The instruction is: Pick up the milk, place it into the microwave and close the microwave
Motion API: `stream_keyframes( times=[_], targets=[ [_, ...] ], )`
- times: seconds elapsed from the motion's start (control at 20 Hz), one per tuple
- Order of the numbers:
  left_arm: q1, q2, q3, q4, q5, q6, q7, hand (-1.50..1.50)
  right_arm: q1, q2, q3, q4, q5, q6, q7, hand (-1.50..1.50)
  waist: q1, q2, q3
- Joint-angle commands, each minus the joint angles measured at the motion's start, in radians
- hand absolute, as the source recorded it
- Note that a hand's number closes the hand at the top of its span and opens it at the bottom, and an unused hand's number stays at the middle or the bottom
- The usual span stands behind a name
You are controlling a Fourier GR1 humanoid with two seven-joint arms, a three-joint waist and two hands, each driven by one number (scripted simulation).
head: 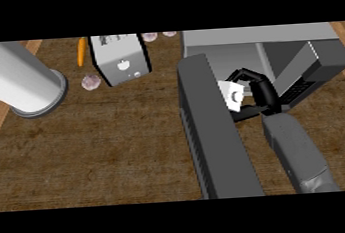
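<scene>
The robot's black right hand (257, 91) was curled round the small white milk carton (233, 95), at the mouth of the open grey microwave (275, 44); release seemed next, then shutting its door (210, 131).

Looks like a kitchen: open microwave (275, 52) on a wooden table (96, 143), toaster (120, 59) and a carrot (81, 52) nearby.

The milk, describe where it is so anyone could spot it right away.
Find the grey microwave at the counter's right, its door swung open. At its opening, the black right hand curls round the milk, the only white carton there.
</scene>
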Motion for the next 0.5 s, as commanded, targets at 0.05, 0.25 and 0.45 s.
stream_keyframes(
  times=[0.05,0.25,0.45],
  targets=[
    [0.005,0.012,0.033,-0.043,0.045,0.000,0.045,-1.50,-0.130,-0.010,0.015,0.038,0.067,-0.120,0.094,1.50,0.009,0.002,0.000],
    [-0.037,0.024,0.024,0.032,0.029,-0.026,0.021,-1.50,-0.252,0.015,0.014,0.175,0.120,-0.214,0.122,1.50,0.022,0.009,0.000],
    [-0.051,0.018,0.016,0.008,0.023,-0.020,0.033,-1.50,-0.310,-0.040,-0.014,0.318,0.151,-0.261,0.082,1.50,0.043,0.021,0.002]
  ],
)
